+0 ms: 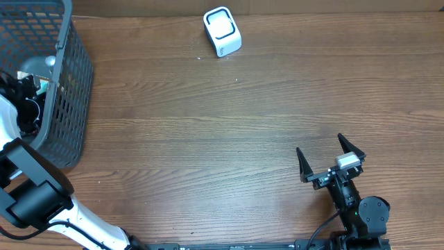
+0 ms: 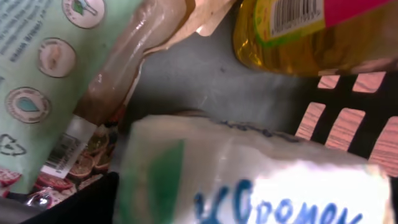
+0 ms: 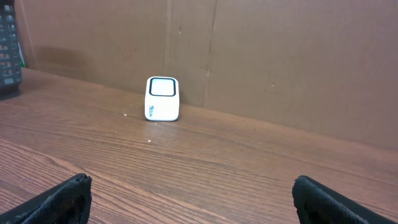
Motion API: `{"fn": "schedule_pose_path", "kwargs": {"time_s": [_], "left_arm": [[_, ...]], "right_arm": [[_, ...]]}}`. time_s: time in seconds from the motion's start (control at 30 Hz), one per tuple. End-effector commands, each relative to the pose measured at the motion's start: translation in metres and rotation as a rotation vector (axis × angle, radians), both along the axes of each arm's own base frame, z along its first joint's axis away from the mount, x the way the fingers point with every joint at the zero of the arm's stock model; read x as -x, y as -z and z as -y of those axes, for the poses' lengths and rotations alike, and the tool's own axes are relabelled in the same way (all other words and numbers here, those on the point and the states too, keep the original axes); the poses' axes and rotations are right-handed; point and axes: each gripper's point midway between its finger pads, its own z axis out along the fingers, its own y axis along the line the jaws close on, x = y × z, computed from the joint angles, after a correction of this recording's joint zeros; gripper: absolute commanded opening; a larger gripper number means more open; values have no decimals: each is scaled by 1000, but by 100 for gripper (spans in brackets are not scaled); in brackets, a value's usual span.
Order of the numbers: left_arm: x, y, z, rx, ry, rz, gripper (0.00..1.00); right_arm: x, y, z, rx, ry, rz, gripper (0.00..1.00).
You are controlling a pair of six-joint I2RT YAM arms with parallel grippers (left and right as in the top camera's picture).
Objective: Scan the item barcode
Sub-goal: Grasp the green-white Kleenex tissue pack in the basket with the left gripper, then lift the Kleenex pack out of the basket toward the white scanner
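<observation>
The dark mesh basket [image 1: 69, 83] stands at the upper left of the wooden desk [image 1: 208, 139], and the left arm reaches down into it. The left pincer [image 1: 31, 90] is buried among the goods there, its jaws apart, though whether they are gripping something cannot be told. Its wrist camera looks closely at the contents. A white packet [image 2: 249, 180] with blue lettering fills the lower part of that frame. A green pouch [image 2: 43, 81] lies at the left. A yellow bottle [image 2: 298, 37] sits at the upper right, with its barcode [image 2: 298, 9] showing at the top edge. The white scanner [image 1: 223, 31] stands on the desk at the top centre of the overhead frame, well apart from the basket. The right pincer [image 1: 319, 143] rests at the lower right with its jaws spread wide and nothing between them. It faces the scanner across the bare wood.
</observation>
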Motion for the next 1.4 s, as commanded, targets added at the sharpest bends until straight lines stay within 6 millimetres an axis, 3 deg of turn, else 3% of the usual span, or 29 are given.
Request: {"fn": "schedule_pose_path", "kwargs": {"time_s": [0.0, 0.2, 0.37, 0.5, 0.8, 0.9, 1.13, 1.23, 1.37], "left_arm": [[1, 10, 0, -4, 12, -20, 72], [2, 6, -4, -22, 3, -24, 43], [-3, -27, -9, -47, -21, 15, 38], [-12, -79, -17, -90, -81, 98, 36], [-12, -228, -15, -227, -187, 402, 30], [-4, -269, -1, -218, -215, 501, 27], [11, -323, 42, -123, -165, 662, 23], [17, -333, 68, -76, -111, 682, 22], [26, -323, 107, -23, -46, 615, 22]], "right_arm": [[0, 2, 0, -6, 0, 0, 100], [0, 2, 0, -6, 0, 0, 100], [0, 2, 0, -6, 0, 0, 100], [0, 2, 0, -6, 0, 0, 100], [0, 2, 0, -6, 0, 0, 100], [0, 2, 0, -6, 0, 0, 100], [0, 2, 0, -6, 0, 0, 100], [0, 2, 0, -6, 0, 0, 100], [0, 2, 0, -6, 0, 0, 100]]}}
